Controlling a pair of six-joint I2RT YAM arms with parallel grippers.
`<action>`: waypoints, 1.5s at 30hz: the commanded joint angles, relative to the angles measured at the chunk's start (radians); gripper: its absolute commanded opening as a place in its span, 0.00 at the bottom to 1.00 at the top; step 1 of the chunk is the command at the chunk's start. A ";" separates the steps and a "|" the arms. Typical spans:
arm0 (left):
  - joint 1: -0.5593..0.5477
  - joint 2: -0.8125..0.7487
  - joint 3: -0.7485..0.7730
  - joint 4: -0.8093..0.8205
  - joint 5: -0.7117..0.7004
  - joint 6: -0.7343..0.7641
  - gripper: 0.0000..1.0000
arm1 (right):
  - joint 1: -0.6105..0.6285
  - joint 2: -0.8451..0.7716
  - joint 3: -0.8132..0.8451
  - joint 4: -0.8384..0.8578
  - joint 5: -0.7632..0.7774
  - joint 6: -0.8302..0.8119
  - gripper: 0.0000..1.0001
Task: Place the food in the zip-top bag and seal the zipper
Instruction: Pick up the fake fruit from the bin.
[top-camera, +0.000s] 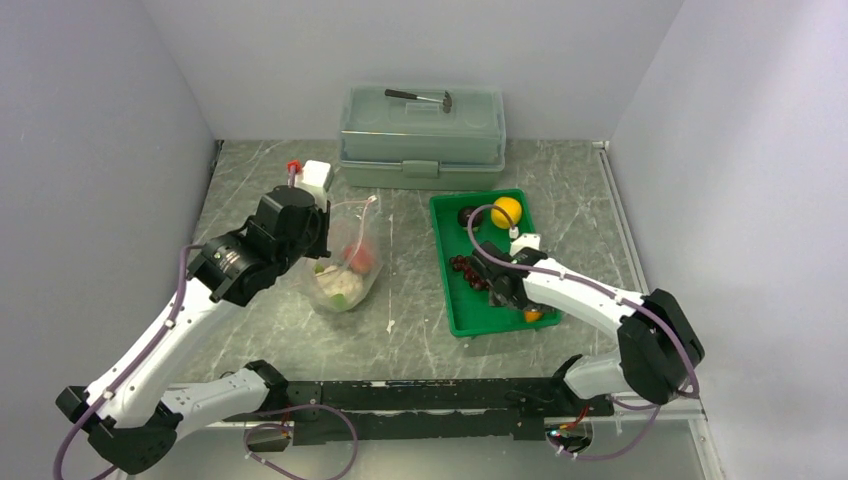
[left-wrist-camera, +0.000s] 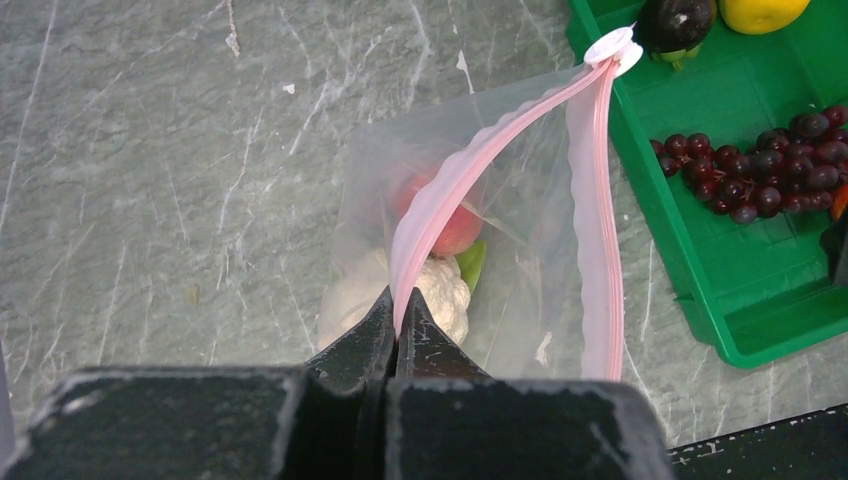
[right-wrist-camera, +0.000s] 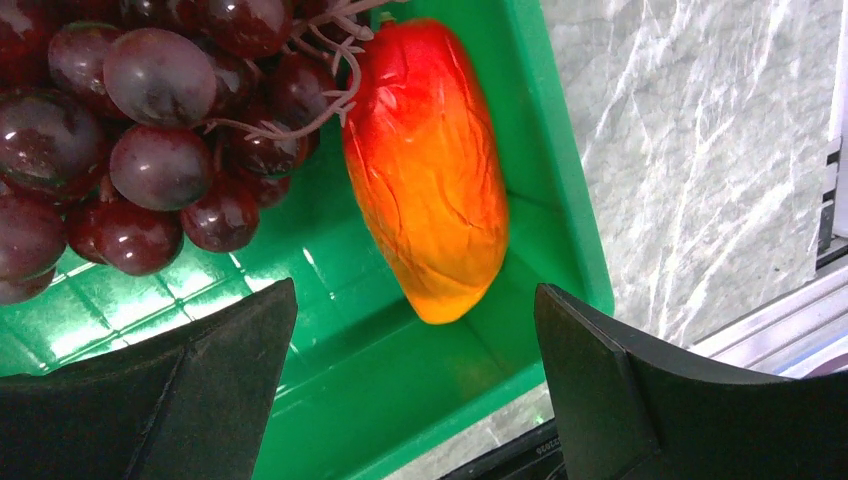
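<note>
The surface (top-camera: 420, 335) carries a lidded box (top-camera: 422, 135) at the back, well away from my work. Nearer on my right sits the green tray (top-camera: 478, 312), and to its left, close by but not touching it, the zip-top bag (top-camera: 345, 272).

My left gripper (left-wrist-camera: 396, 312) is pressed together on one lip of the bag's pink zipper strip (left-wrist-camera: 470, 170). I hold it lifted, so that this lip stands away from the other and the mouth gapes toward the tray. I judge that is the point of the hold: an opening for the other arm to drop food into. Inside the bag lie a pale cauliflower piece (left-wrist-camera: 440, 290) and a red fruit (left-wrist-camera: 455, 228). The white slider (left-wrist-camera: 612, 45) sits at the far end of the strip, so nothing is sealed yet.

My right gripper (right-wrist-camera: 412, 295) is spread wide and holds nothing. It hangs low in the near corner of the tray, one finger on each side of the orange-red fruit (right-wrist-camera: 425, 180). This fruit lies against the tray wall, with the dark grape bunch (right-wrist-camera: 150, 120) touching its far end. I take it as my next pick. The wall crowds one finger and the grape stems could snag as I lift.

A yellow fruit (top-camera: 505, 212) and a dark one (left-wrist-camera: 675, 20) wait at the tray's far end.
</note>
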 joint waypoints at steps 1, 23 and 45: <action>0.003 -0.022 -0.013 0.050 0.003 0.023 0.00 | -0.005 0.043 0.046 0.041 0.055 -0.035 0.92; 0.004 -0.013 -0.035 0.056 -0.004 0.023 0.00 | -0.083 0.124 0.014 0.163 0.044 -0.110 0.89; 0.005 -0.021 -0.044 0.060 -0.009 0.019 0.00 | -0.097 0.058 0.012 0.173 -0.023 -0.127 0.50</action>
